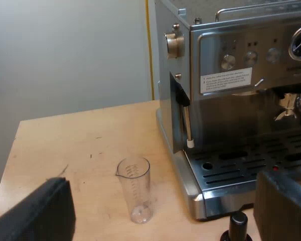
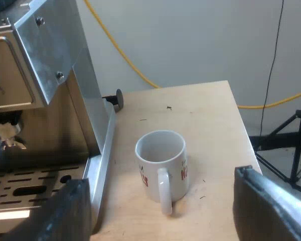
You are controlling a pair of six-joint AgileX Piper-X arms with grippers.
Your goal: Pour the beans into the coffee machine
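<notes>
On the table, just beside the machine, the glass stands upright and looks empty, under my left gripper, fingers spread wide. My right gripper, also spread, hovers over the mug. An off-centre grab could topple that light glass.

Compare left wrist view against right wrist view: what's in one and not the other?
Left wrist view: a measuring glass, upright and looking empty, on the table by the espresso machine; a tamper with a black knob at the machine's front; the steam wand; the left gripper, open.
Right wrist view: a white mug with red lettering, upright on the table beside the machine; a tripod beyond the table's edge; the right gripper, open.
Shared: the espresso machine, its slotted drip tray and the table.
</notes>
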